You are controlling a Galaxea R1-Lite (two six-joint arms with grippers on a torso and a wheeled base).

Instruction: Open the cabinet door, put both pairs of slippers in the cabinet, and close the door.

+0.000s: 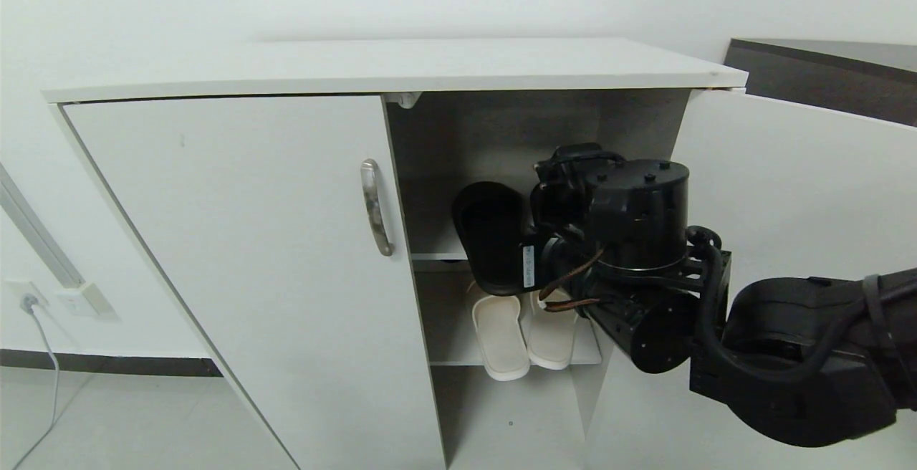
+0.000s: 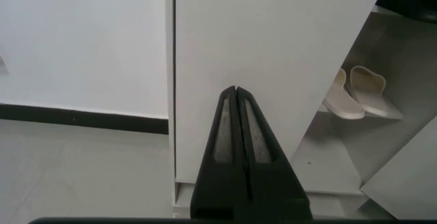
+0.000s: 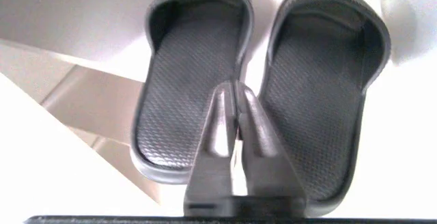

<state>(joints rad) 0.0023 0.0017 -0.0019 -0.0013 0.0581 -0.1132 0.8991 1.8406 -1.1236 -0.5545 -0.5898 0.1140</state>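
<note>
The right pincer (image 3: 237,91) has its two fingers pressed almost together between a pair of black slippers (image 3: 184,80). The slippers are side by side, with their ribbed footbeds towards the camera. The pincer seems to hold neither of them. Behind them are white panels (image 3: 61,183).

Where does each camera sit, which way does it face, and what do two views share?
Head view: on the robot's head, looking forward and down at the cabinet; the right arm shows, at the black slippers.
Left wrist view: on the left wrist, facing the closed door; the shut left gripper shows.
Right wrist view: on the right wrist, facing the black slippers; the right gripper shows, nearly shut and empty.
Shared: head and left wrist views both show the white slippers on a shelf.
</note>
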